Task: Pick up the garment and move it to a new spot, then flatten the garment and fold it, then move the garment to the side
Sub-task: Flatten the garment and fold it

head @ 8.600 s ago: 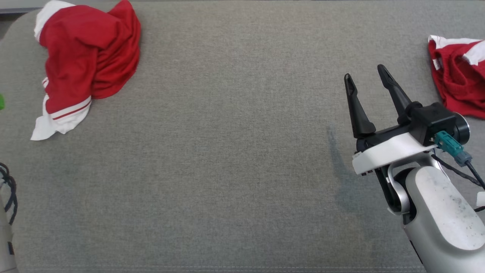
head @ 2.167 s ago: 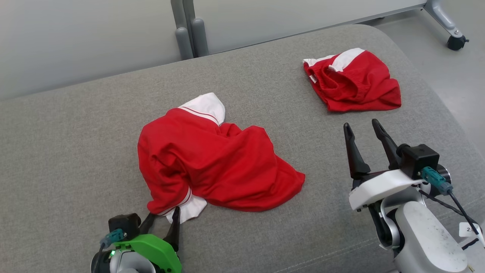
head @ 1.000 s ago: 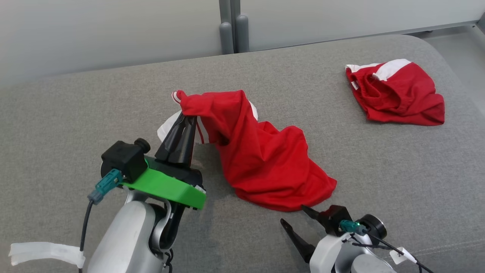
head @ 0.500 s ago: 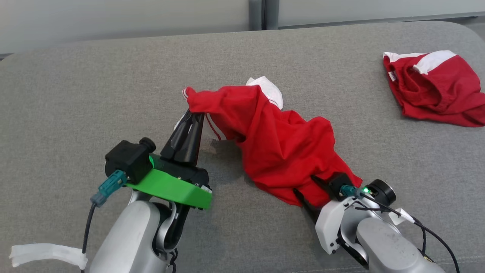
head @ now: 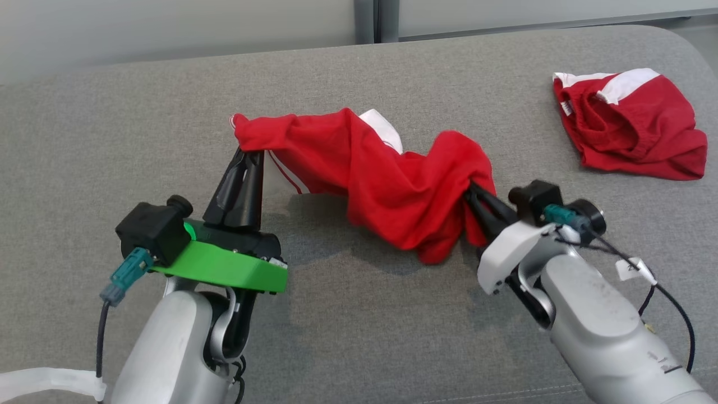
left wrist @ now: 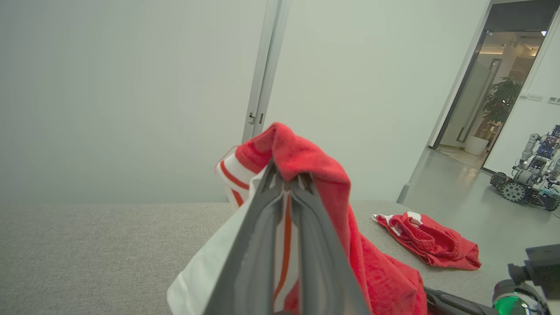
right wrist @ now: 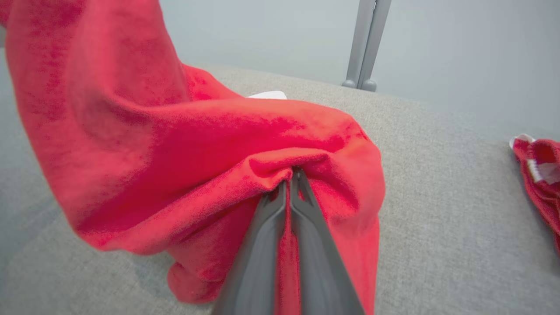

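The red garment (head: 387,179) hangs between both arms over the middle of the grey padded surface (head: 359,325). It is bunched into a twisted rope shape that sags at its centre. The knit looks soft, matte and slightly fuzzy in the wrist views. White panels show at the far side of the bundle, and a white cuff with thin red stripes shows at the left end.

On my left gripper (head: 249,156) the fingers are pressed together, pinching the striped cuff end, and red cloth folds over the fingertips. That end is lifted off the surface, with a shadow under it.

On my right gripper (head: 475,195) the fingers are clamped tight on a gathered fold at the garment's right end. The cloth puckers around the tips and hangs down on both sides. The lowest lobe hangs near the surface just left of this gripper; I cannot tell whether it touches.

The surface is a coarse woven grey fabric with rounded far corners and a stitched seam along the near edge.

A second red garment (head: 628,132) with white bands lies crumpled at the far right, well apart from the held one.

The left wrist mount (head: 224,268) is glossy green plastic and the right wrist mount (head: 507,253) is white. Both forearms are pale and the right one is scuffed. A grey upright post (head: 376,19) stands behind the far edge against pale wall panels.
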{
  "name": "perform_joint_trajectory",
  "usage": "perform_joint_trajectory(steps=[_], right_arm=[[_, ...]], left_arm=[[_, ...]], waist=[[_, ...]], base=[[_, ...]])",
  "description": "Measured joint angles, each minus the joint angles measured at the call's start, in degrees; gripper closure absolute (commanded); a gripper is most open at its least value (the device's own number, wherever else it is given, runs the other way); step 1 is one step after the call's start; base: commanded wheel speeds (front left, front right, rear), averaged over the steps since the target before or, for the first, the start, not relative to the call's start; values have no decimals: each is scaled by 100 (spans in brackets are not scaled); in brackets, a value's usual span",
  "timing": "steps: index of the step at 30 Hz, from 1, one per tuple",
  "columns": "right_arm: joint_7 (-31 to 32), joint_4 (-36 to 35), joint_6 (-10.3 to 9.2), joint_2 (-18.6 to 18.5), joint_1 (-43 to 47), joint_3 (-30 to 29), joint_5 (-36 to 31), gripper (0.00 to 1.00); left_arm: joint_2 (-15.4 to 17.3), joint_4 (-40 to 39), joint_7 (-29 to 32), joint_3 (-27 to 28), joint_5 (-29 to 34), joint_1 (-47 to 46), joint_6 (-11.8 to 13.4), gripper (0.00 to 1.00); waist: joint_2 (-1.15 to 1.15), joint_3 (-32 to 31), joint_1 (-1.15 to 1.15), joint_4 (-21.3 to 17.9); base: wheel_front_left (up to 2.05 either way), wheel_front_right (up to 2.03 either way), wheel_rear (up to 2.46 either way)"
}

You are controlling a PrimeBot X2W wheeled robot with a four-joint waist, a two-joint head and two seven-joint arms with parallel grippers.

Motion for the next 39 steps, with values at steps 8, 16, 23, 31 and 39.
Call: perform_joint_trajectory(steps=[8, 16, 23, 31, 39], right_arm=[[-90, -1069, -292, -341, -649, -857, 209, 100], [-90, -2630, -552, -743, -762, -1543, 179, 100], [-47, -2675, -553, -1032, -163, -1595, 274, 100], [1347, -1519, -37, -924, 42, -786, 608, 100], [1639, -913, -38, -824, -1557, -485, 21, 0]], left_arm=[[-5, -512, 0, 533, 88, 0, 101, 100], [-10, -1814, -33, 980, 437, -15, 200, 100], [-9, -2220, -37, 777, 597, 44, 196, 100], [96, -976, 348, 712, 266, 748, 189, 100], [181, -19, 599, 881, 100, -30, 137, 100]], waist=[[0, -210, 1, -180], [0, -391, 1, -274], [0, -414, 0, -162], [0, -237, 0, 29], [0, 153, 0, 130]], base=[[0, 0, 0], [0, 0, 0], [0, 0, 0], [0, 0, 0], [0, 0, 0]])
